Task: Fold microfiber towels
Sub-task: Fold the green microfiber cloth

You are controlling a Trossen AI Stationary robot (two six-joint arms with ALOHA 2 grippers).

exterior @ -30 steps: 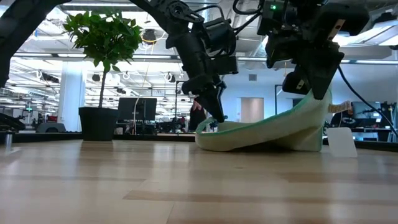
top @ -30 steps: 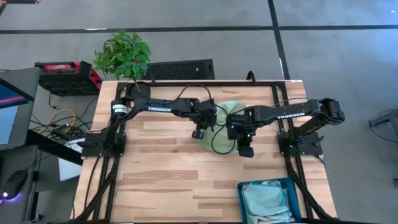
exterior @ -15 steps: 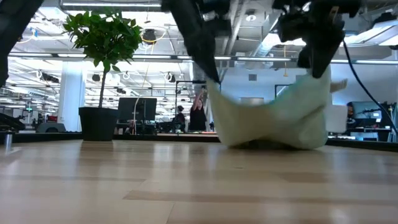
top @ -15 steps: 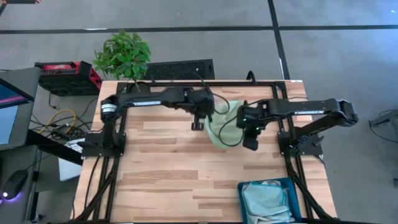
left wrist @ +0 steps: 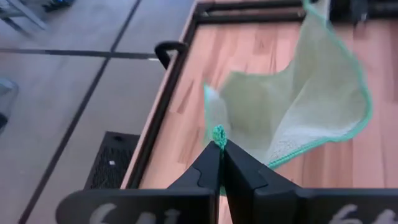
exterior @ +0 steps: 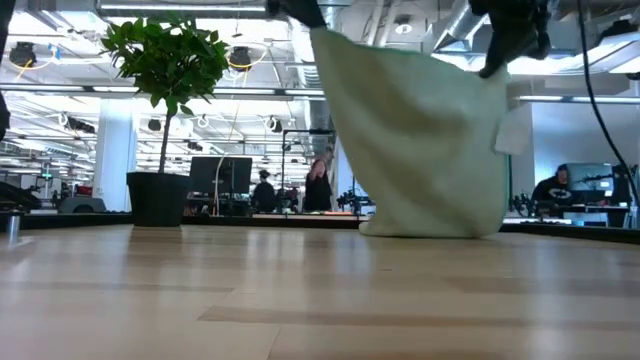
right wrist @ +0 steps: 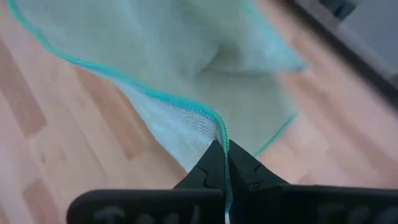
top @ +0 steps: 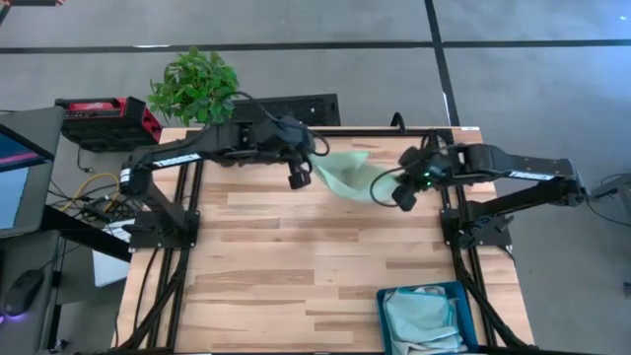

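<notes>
A light green microfiber towel (top: 340, 171) hangs spread between my two grippers over the far middle of the table. In the low view the towel (exterior: 420, 140) hangs as a broad sheet, and its lower end (exterior: 430, 230) reaches down to the table top. My left gripper (top: 300, 179) is shut on one upper corner. My right gripper (top: 403, 199) is shut on the other side. A small white tag (exterior: 513, 130) dangles below the right gripper. My left gripper pinches a teal-hemmed corner (left wrist: 219, 134) of the towel between its two shut fingers; the corner's tip sticks out past the fingertips (left wrist: 211, 163). The fingers slant down from the table's left. The cloth hangs away below them. My right gripper pinches the towel's teal-hemmed edge (right wrist: 219, 128) between its two shut fingers. The fingers (right wrist: 210, 163) slant down from the table's right. One layer or several, I cannot tell. The cloth falls away below them.
A teal bin (top: 386, 314) with folded towels stands at the near right corner. A potted plant (top: 195, 87) stands on the table at its far left corner. Bare wood (top: 276, 266) fills the middle and near left of the table.
Both grippers have risen and drawn apart, the left toward the far left, the right toward the table's right edge, each turning at the wrist. The towel, a low heap on the table a second ago, now hangs spread between them with only its lower end down at the table.
</notes>
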